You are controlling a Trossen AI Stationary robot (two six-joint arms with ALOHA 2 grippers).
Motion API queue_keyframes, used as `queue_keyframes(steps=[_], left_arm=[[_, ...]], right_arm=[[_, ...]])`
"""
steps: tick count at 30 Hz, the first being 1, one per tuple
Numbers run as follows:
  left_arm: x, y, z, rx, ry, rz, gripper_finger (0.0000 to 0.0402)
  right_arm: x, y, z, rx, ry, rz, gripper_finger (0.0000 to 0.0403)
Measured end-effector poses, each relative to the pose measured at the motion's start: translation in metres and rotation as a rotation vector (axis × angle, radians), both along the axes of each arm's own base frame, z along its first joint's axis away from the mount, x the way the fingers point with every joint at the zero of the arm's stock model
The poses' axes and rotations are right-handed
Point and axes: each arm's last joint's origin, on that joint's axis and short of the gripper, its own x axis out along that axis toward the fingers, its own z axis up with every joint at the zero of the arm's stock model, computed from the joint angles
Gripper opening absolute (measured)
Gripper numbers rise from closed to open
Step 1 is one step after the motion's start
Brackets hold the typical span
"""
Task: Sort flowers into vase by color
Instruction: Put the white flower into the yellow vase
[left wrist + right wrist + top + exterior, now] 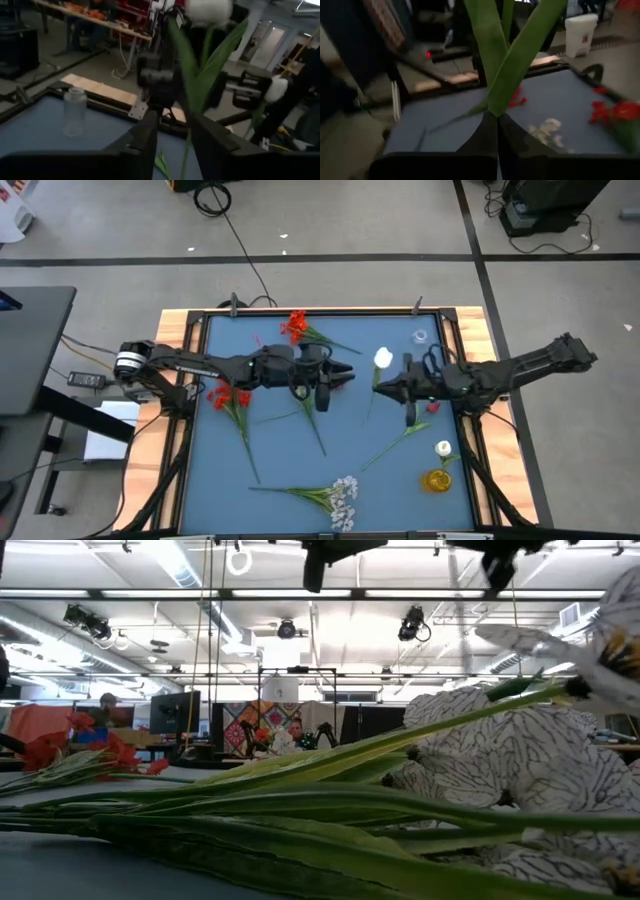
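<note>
Blue counter [280, 465] with a wooden rim sits in a workshop of grey floor and trailing cables. Near its centre, toward three o'clock, the right hand [497, 116] is pinched tight on the stem of a white-bud flower [383, 359], leaves fanning up past its fingers; the left hand [175, 125] faces it from nine o'clock, fingers parted and empty, just short of the same stem. Other flowers lie scattered — red blooms [295, 326] at twelve and nine, a tiny-blossom spray [343, 502] at six. These look light and springy, stems thin and slick; I'd hold low on the bare stem, never the bloom, since a loose pinch lets it swivel.
</note>
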Motion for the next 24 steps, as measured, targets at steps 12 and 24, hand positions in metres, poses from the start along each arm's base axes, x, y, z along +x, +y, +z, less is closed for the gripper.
queue_keyframes(steps=[12,24], left_arm=[[-0.012,-0.015,0.002,-0.122,0.054,0.167,0.0144],[-0.014,-0.027,0.002,-0.178,0.04,0.235,0.0144]], right_arm=[[-0.092,-0.007,0.048,0.046,0.125,0.362,0.0],[-0.125,-0.003,0.042,0.18,0.07,0.788,0.0]])
